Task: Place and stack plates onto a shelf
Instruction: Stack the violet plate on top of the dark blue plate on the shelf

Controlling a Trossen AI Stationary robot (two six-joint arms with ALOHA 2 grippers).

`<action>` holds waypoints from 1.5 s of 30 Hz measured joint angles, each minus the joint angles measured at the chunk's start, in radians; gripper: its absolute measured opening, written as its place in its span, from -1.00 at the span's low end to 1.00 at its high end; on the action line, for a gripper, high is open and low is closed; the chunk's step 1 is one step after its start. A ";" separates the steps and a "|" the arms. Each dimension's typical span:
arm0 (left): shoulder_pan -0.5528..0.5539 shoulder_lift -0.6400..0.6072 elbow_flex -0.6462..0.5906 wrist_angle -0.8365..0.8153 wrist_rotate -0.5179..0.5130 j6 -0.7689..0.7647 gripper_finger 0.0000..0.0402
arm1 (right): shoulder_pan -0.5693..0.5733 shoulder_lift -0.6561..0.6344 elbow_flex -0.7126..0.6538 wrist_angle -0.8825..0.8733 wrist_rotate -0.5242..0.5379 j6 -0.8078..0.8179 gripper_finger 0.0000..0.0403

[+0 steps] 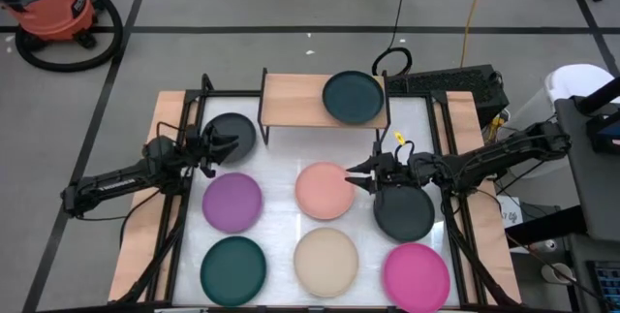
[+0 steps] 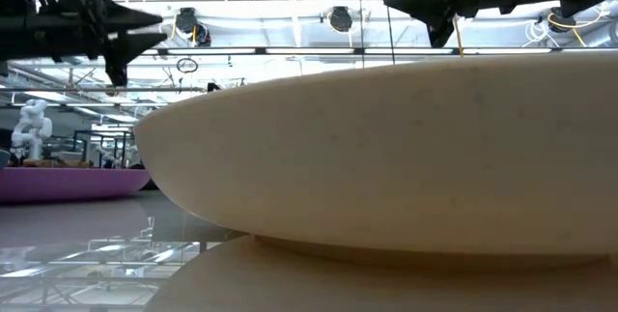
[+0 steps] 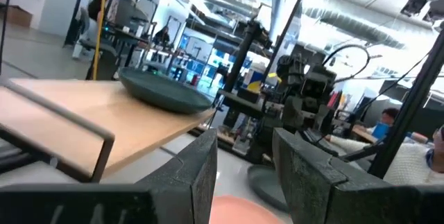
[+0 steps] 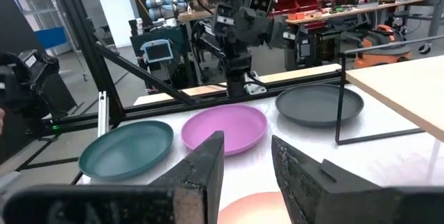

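The light-wood shelf (image 1: 300,100) stands at the table's far side with a dark teal plate (image 1: 353,97) lying flat on its right half. Seven plates lie flat on the white table: dark grey (image 1: 231,131), purple (image 1: 232,202), salmon (image 1: 325,190), a second dark grey (image 1: 404,211), dark teal (image 1: 232,268), beige (image 1: 326,261) and magenta (image 1: 417,276). My left gripper (image 1: 232,146) is open and hangs over the near edge of the far-left dark grey plate. My right gripper (image 1: 351,172) is open above the salmon plate's right edge (image 4: 253,209). In the low view both grippers hang well above the table.
Wooden strips and black rails run along the table's left and right sides. The shelf's left half (image 3: 62,106) is bare wood. In the low view the beige plate (image 2: 386,157) fills most of the picture. A vacuum cleaner (image 1: 53,8) and cables lie on the floor beyond the table.
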 joint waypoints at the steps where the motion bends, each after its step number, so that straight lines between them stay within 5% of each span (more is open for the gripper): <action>1: 0.000 0.000 0.021 -0.008 0.001 0.011 -0.28 | 0.000 0.000 0.000 0.000 0.000 0.000 -0.48; 14: 0.000 0.144 0.413 -0.573 -0.150 0.177 -0.28 | 0.000 0.000 0.000 0.000 0.000 0.000 -0.48; 19: 0.000 0.244 0.450 -0.687 -0.213 0.197 -0.28 | 0.000 0.000 0.000 0.000 0.000 0.000 -0.48; 28: -0.017 0.458 0.452 -0.756 -0.160 0.266 -0.28 | -0.001 0.000 0.000 0.000 0.000 0.000 -0.48; 34: -0.158 0.563 0.457 -0.734 -0.092 0.236 -0.28 | -0.001 0.000 0.000 -0.001 0.000 -0.001 -0.48; 41: -0.378 0.713 0.649 -0.927 -0.319 0.209 -0.28 | -0.002 0.000 0.000 -0.001 0.001 -0.001 -0.48; 45: -0.463 0.794 0.747 -0.994 -0.355 0.206 -0.28 | -0.002 0.000 0.000 -0.001 0.000 -0.001 -0.48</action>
